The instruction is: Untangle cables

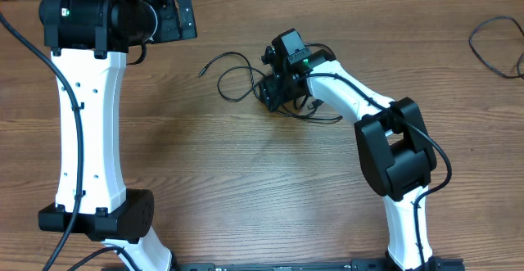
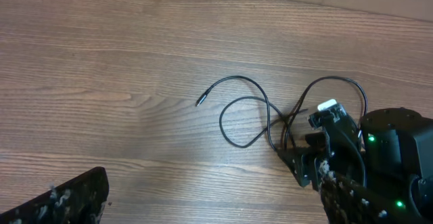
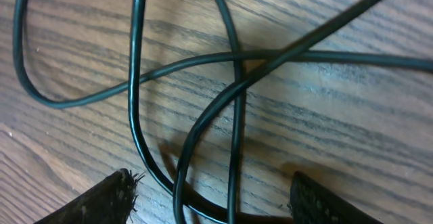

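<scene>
The right gripper (image 3: 211,183) hangs open astride the cables (image 3: 238,60) where they cross; loose loops run toward nine o'clock. The left gripper (image 1: 176,17), wide open, sits farther.

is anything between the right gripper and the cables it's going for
Nothing visible does. The right gripper is open just above the tangled cables, and its wrist view shows only their crossing strands on the wooden table between its fingers.

We see bright, even light from above. Pale-brown wood-grain table (image 1: 246,164) carries soft arm shadows and faint sheen. In right wrist view, thin black cables (image 3: 233,116) sharp, dark padded fingertips (image 3: 98,200) blurred at bottom edge.
</scene>
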